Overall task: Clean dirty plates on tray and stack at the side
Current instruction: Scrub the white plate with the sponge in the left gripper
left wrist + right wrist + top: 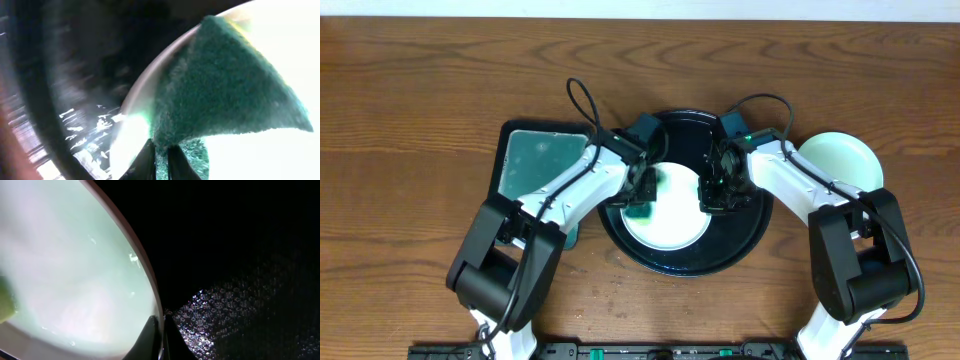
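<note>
Roughly, we're partway thru. One small round white plate (670, 225) lies on the large round glossy black tray (742, 240), centre-left, w/ a faint teal-green tint near its upper-left edge, so we judge it isn't clean yet. Off the tray, on the brown wooden counter (420, 100) to the right, sits a pale white plate pile (845, 155). We can't tell if that's one plate or two stacked. So at least one looks done, this one is in hand, and it then needs moving to the side.

Left arm reaches in from the lower left, w/ the left tool (642, 200) clamped narrow on a teal-green fibrous sponge (225, 85), which presses on the plate's left part, beside the rim. Right arm comes in from the lower right. The right tool (161, 330) is closed thin on the plate's right rim, approx. opposite the sponge, prob. steadying it. A rectangular black tray w/ teal-green contents (540, 160) lies just left of the round tray.
</note>
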Robot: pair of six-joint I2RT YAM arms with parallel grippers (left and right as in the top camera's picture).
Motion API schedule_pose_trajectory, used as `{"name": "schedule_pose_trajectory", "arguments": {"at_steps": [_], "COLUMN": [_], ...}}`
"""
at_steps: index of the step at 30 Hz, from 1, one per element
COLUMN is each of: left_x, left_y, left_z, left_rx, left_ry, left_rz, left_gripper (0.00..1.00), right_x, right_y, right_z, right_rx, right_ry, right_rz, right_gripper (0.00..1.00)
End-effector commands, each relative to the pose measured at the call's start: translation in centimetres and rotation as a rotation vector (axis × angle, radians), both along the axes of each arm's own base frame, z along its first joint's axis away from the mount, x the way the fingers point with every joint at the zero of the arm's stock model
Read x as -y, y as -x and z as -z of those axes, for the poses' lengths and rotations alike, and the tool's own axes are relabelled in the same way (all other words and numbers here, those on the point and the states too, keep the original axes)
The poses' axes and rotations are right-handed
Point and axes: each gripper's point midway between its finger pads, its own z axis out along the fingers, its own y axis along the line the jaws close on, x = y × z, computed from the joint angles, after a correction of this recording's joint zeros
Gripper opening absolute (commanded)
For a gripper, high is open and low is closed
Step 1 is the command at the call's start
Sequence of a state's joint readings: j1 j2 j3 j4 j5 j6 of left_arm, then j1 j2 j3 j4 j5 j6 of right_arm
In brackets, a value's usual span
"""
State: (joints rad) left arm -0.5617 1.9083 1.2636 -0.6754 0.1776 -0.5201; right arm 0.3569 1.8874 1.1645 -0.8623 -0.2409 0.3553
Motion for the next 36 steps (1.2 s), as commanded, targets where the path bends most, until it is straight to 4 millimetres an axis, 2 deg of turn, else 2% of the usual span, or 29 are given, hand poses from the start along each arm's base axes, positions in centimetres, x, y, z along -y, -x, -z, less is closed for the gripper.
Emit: {"name": "schedule_pose_trajectory", "arguments": {"at_steps": [1,4,10,16,21,25,28,31,36], "left_x": [3.4,5.8,8.7,11.3,12.3,11.7,10.3,7.8,2.1], "left_y": [0.0,0.2,1.8,4.7,6.2,6.7,6.2,5.0,3.3], "left_z": [1.1,1.5,2.3,2.1,2.2,2.0,1.4,0.1,-4.0], "left_rx": [-0.076,-0.119,-0.202,-0.199,-0.212,-0.232,-0.214,-0.152,-0.024], "left_ry": [0.19,0.317,0.451,0.461,0.455,0.436,0.379,0.281,0.099], "left_rz": [0.016,0.048,0.115,0.266,0.307,0.311,0.281,0.239,0.169], "left_gripper": [0.07,0.07,0.07,0.07,0.07,0.08,0.07,0.07,0.07], "right_x": [0.4,0.4,0.4,0.4,0.4,0.4,0.4,0.4,0.4], "right_y": [-0.1,-0.1,-0.1,-0.1,-0.1,-0.1,-0.1,-0.1,-0.1], "right_z": [0.6,0.6,0.6,0.6,0.6,0.6,0.6,0.6,0.6], "right_rx": [0.005,0.005,0.006,0.007,0.007,0.007,0.007,0.007,0.007], "right_ry": [0.03,0.03,0.03,0.03,0.03,0.03,0.03,0.03,0.03], "right_rz": [-0.017,-0.017,-0.017,-0.017,-0.017,-0.017,-0.017,-0.017,-0.017], "right_gripper": [0.01,0.01,0.01,0.01,0.01,0.01,0.01,0.01,0.01]}}
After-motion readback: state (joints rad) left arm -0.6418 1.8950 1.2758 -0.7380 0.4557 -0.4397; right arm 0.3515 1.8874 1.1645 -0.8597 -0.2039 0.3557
